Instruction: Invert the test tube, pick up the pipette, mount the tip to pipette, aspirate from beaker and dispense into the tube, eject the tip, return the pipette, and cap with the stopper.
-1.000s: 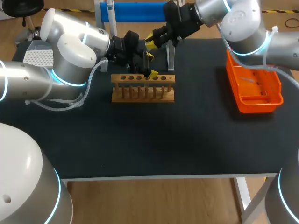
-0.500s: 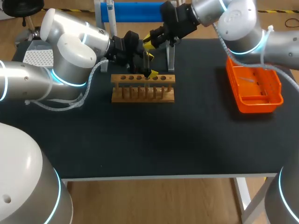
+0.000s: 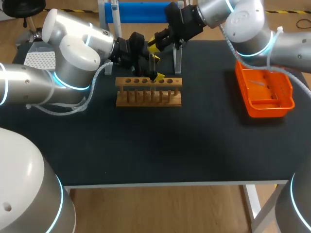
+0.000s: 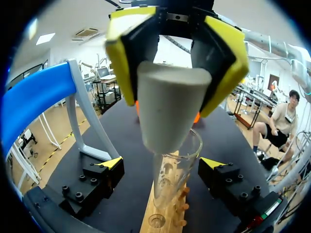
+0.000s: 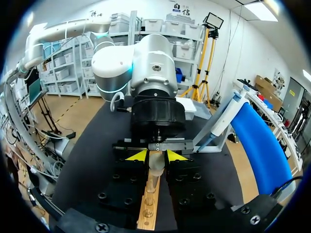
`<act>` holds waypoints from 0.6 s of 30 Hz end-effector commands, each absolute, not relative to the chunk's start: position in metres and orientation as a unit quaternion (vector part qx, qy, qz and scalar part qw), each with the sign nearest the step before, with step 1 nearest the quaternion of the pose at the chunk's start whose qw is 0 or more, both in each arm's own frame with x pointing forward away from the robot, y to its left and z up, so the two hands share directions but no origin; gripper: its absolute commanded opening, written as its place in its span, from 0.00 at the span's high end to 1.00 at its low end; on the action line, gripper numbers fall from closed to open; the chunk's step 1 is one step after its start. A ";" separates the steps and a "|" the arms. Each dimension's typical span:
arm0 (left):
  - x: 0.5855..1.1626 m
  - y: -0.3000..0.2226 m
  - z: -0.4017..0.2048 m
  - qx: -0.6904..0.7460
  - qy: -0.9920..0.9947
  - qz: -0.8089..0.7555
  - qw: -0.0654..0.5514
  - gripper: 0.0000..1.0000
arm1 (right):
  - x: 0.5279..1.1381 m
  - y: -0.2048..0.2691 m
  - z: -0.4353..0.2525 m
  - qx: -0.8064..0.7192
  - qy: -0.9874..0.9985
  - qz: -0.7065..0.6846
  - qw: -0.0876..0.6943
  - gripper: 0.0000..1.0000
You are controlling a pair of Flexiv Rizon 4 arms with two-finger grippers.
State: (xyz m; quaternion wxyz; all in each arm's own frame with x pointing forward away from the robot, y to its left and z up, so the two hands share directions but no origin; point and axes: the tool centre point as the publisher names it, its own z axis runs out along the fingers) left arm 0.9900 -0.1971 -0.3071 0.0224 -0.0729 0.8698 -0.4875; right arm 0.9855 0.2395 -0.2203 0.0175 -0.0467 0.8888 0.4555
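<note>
Tabletop [image 3: 146, 145]: black, carries rack [image 3: 148, 97].
Rack: wooden, tube [image 4: 170, 184] upright in it.
L claw [image 4: 163, 163]: released — tube betw. its fingers.
R claw [image 5: 156, 156]: clenched on stopper [image 4: 167, 107].
Stopper: at tube's mouth.

A clear glass test tube [image 4: 172, 170] stands upright in a wooden rack [image 4: 163, 218] on the black table [image 4: 116, 126]. Directly above the tube, the right gripper [image 4: 172, 92] clamps a grey tapered stopper [image 4: 167, 109] between its yellow pads. The stopper's narrow end points down and meets the tube's open mouth; whether it is seated cannot be told. The left gripper [image 4: 163, 165] has its fingers spread, one on each side of the tube and clear of the glass. A blue-topped stand [image 4: 39, 97] rises well off to one side of the tube.
</note>
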 end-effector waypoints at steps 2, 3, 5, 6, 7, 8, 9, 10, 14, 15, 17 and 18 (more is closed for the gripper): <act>0.991 -0.197 -0.307 -0.073 0.870 -0.487 0.021 0.00 | 0.987 0.240 -0.222 -0.047 0.890 0.453 0.014 1.00; 0.991 -0.197 -0.307 -0.073 0.870 -0.487 0.021 0.00 | 0.987 0.240 -0.223 -0.047 0.890 0.453 0.014 1.00; 0.991 -0.197 -0.307 -0.073 0.870 -0.487 0.021 0.00 | 0.986 0.240 -0.224 -0.046 0.891 0.452 0.013 1.00; 0.991 -0.197 -0.307 -0.073 0.870 -0.487 0.021 0.00 | 0.986 0.240 -0.224 -0.046 0.891 0.452 0.012 1.00; 0.991 -0.197 -0.307 -0.073 0.870 -0.487 0.021 0.00 | 0.986 0.240 -0.225 -0.045 0.891 0.452 0.012 1.00; 0.991 -0.197 -0.307 -0.073 0.870 -0.487 0.021 0.00 | 0.985 0.240 -0.226 -0.045 0.891 0.452 0.011 1.00; 0.991 -0.197 -0.307 -0.073 0.870 -0.487 0.021 0.00 | 0.985 0.239 -0.226 -0.045 0.891 0.452 0.011 1.00; 0.991 -0.197 -0.307 -0.073 0.870 -0.487 0.021 0.00 | 0.985 0.239 -0.227 -0.045 0.891 0.451 0.011 1.00; 0.991 -0.197 -0.307 -0.073 0.870 -0.487 0.021 0.00 | 0.985 0.239 -0.227 -0.044 0.891 0.452 0.011 1.00; 0.991 -0.197 -0.307 -0.073 0.870 -0.487 0.021 0.00 | 0.985 0.239 -0.227 -0.044 0.891 0.452 0.012 1.00; 0.991 -0.197 -0.307 -0.073 0.870 -0.487 0.021 0.00 | 0.985 0.238 -0.224 -0.044 0.890 0.454 0.016 1.00; 0.991 -0.197 -0.307 -0.073 0.870 -0.487 0.021 0.00 | 0.985 0.238 -0.223 -0.044 0.889 0.456 0.017 1.00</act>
